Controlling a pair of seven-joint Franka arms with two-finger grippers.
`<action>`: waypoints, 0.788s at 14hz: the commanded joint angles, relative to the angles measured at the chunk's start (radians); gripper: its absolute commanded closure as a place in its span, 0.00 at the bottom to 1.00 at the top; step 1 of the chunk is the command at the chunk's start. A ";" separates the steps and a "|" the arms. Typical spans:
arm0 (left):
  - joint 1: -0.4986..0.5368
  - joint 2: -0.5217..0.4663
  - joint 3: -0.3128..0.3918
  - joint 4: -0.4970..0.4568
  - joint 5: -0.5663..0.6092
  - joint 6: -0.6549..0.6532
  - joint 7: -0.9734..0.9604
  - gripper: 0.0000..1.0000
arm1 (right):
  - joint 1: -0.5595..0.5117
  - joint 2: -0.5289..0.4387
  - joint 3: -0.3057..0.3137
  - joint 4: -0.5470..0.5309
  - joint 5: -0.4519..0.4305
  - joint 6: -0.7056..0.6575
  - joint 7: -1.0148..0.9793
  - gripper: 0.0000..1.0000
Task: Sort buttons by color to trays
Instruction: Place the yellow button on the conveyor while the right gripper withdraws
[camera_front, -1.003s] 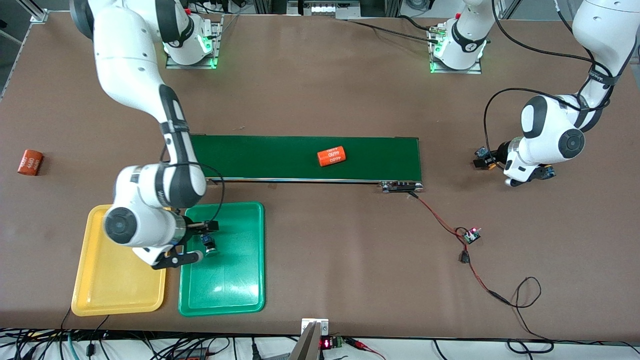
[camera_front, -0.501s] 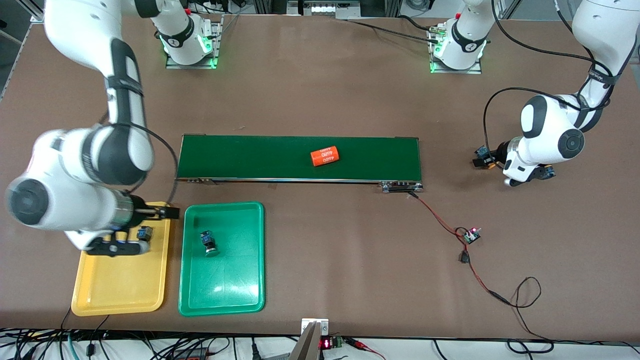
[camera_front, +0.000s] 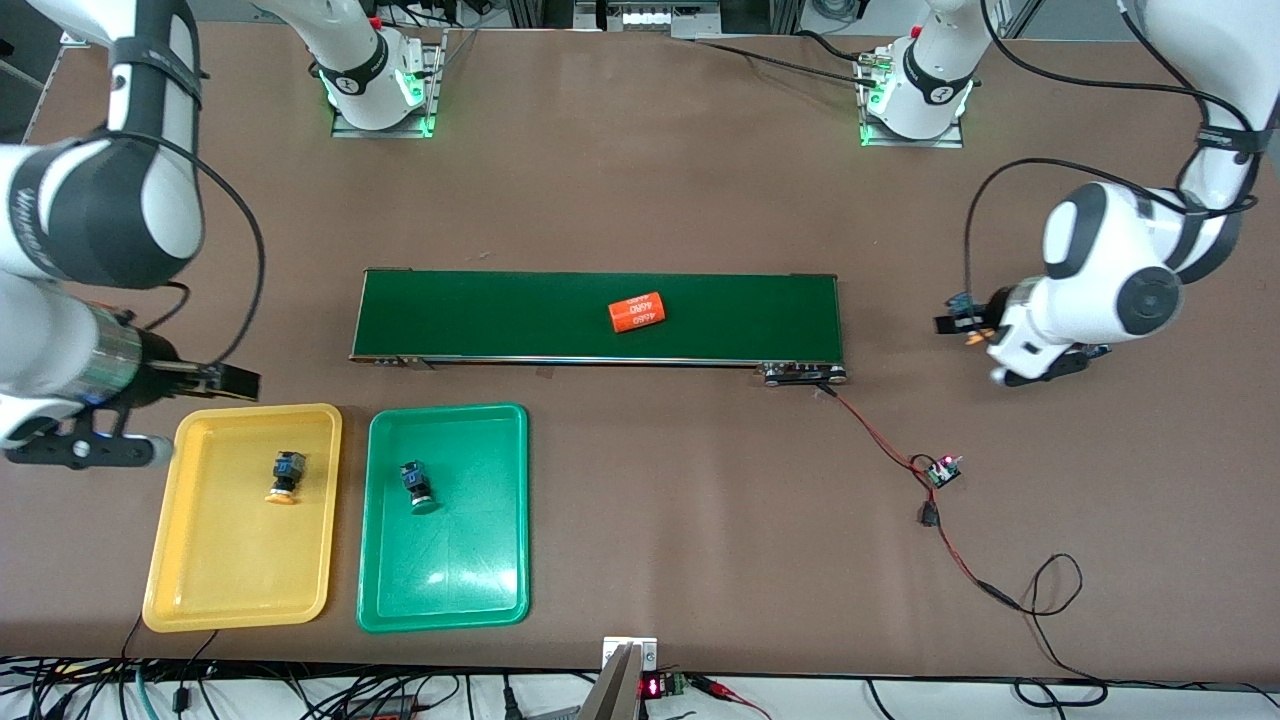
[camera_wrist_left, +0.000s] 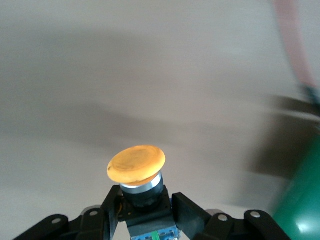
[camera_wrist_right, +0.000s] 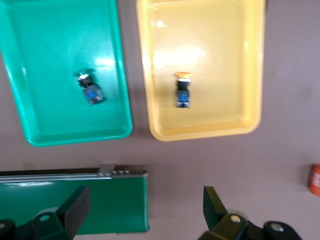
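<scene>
Yellow-capped button (camera_wrist_left: 136, 164) pinched in the left tool (camera_wrist_left: 145, 207) near the belt's (camera_front: 595, 315) end could slip mid-carry, while the right tool (camera_wrist_right: 145, 210) waits wide open.

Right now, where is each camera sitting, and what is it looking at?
Front view: high across the table, facing both arms, the conveyor belt and both trays.
Left wrist view: on the left arm's wrist, showing the left gripper shut on a yellow-capped button.
Right wrist view: on the right wrist, looking down past the open right gripper.
Shared: front and right wrist views show the yellow tray and green tray.
</scene>
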 joint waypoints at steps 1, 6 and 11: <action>-0.035 0.010 -0.088 0.010 -0.051 0.072 0.025 0.85 | 0.000 -0.042 -0.011 -0.016 -0.021 -0.019 -0.002 0.00; -0.170 0.071 -0.116 -0.030 -0.079 0.299 0.008 0.79 | -0.023 -0.125 0.022 -0.098 -0.023 -0.005 0.008 0.00; -0.224 0.070 -0.119 -0.111 -0.079 0.371 -0.044 0.33 | -0.297 -0.225 0.307 -0.193 -0.041 0.006 0.008 0.00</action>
